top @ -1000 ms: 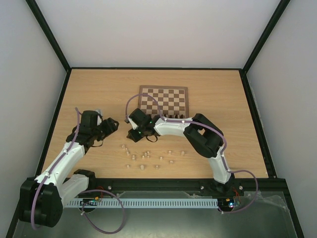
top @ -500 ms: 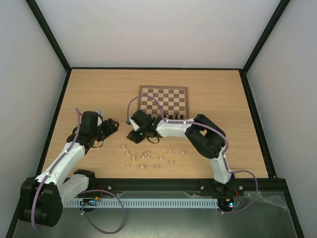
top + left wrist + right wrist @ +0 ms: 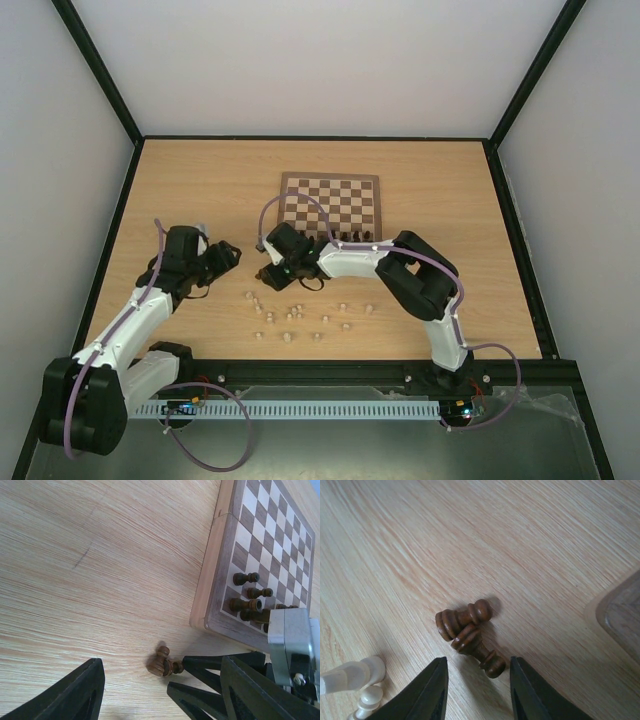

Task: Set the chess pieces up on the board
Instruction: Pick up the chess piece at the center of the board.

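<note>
Although a few dark chessmen (image 3: 345,238) stand along the near edge of the board (image 3: 340,200) in the top view, most of the job looks undone. A scatter of pale chessmen (image 3: 292,315) lies on the tabletop (image 3: 200,190) between the board and the arm bases, none of them on a square as far as I can see. The right gripper (image 3: 268,272) reaches across to a spot off the board's near left corner, and the left gripper (image 3: 228,257) hangs just to its left, apart from every piece. In the left wrist view the left gripper (image 3: 160,690) is spread wide and empty above bare wood. Ahead of it a fallen dark pair (image 3: 162,664) lies on the table just off the board (image 3: 212,580), where about five dark chessmen (image 3: 247,578) stand upright. In the right wrist view the right gripper (image 3: 479,665) is parted and grasps nothing, its fingers (image 3: 432,690) flanking the end of one of the fallen dark pair (image 3: 465,625), which lie crossed and touching. Pale chessmen (image 3: 352,676) lie at lower left, and the board (image 3: 620,615) shows a corner at right. By my judgement this pair needs lifting and standing next, then the rest of the dark side and all the pale one.
</note>
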